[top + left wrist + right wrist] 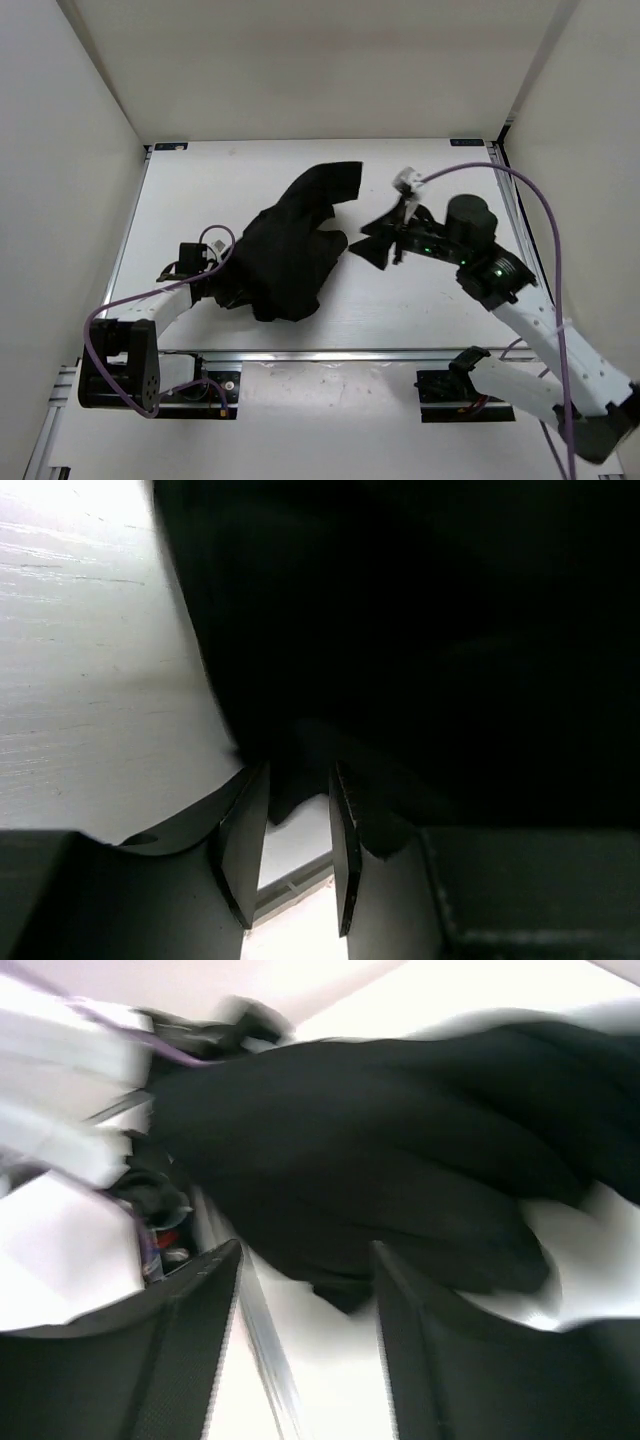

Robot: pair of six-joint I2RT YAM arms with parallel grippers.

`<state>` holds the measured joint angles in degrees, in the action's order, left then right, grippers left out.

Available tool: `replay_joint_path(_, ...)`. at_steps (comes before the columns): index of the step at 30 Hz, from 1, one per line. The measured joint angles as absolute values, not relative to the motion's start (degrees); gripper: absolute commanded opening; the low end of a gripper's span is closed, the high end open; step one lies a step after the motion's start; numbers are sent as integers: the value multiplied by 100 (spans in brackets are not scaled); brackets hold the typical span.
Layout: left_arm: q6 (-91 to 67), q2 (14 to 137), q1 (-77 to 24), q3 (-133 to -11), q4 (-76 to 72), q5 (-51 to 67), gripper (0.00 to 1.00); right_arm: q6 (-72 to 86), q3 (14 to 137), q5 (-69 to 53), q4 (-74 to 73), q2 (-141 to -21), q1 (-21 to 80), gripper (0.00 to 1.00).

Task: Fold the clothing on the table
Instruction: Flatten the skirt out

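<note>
Left arm: base at near-left edge, link runs up and right, low over the worktop, wrist pointing right. Left claw (232, 290) sits at the lower-left edge of the black clothing (290, 250); in the left wrist view its two fingers (245, 845) stand partly apart with a fold of cloth between them, and whether they pinch it can't be told.

Right arm: base at near-right, white link rises up-left to a black elbow, forearm pointing left. Right claw (378, 243) is raised, jaws spread wide, fingers (190, 1350) apart with nothing between them; right wrist view is motion-blurred.
</note>
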<state>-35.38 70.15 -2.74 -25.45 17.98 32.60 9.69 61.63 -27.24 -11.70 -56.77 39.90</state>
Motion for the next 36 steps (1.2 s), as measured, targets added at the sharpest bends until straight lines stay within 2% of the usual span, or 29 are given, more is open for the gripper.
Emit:
replay_joint_path(4, -3542, 7015, -283, -2480, 1791, 3260, 40, 1197, 5024, -2217, -1844, -4952, 2696, 64)
replay_joint_path(8, -3577, 7017, -290, -2403, 1785, 3264, 40, 1253, 4919, -2088, -2147, -5454, 2141, 65)
replay_joint_path(15, -3601, 6952, -294, -2392, 1752, 3275, 41, 1013, 5791, -2058, -1981, -7288, 3103, 71)
replay_joint_path(17, -3605, 6925, -294, -2383, 1752, 3284, 41, 965, 5968, -2255, -1831, -7896, 3457, 69)
replay_joint_path(18, -3610, 6906, -294, -2379, 1756, 3284, 40, 939, 6023, -2370, -1804, -8156, 3599, 64)
replay_joint_path(20, -3610, 6879, -294, -2373, 1756, 3288, 40, 812, 6112, -2630, -1831, -8705, 3813, 37)
replay_joint_path(23, -3607, 6877, -294, -2370, 1754, 3291, 40, 620, 6412, -3081, -2084, -9638, 4027, 12)
replay_joint_path(24, -3610, 6877, -296, -2368, 1754, 3291, 41, 554, 6532, -3186, -2213, -9894, 4056, 7)
replay_joint_path(30, -3636, 6877, -298, -2292, 1769, 3308, 40, 375, 7520, -3236, -3079, -11664, 3854, 1)
replay_joint_path(32, -3636, 6864, -296, -2292, 1774, 3308, 40, 432, 7977, -3326, -3524, -12001, 3568, 1)
replay_joint_path(36, -3599, 6779, -270, -2294, 1835, 3310, 40, 486, 9260, -2764, -4060, -12630, 2805, 0)
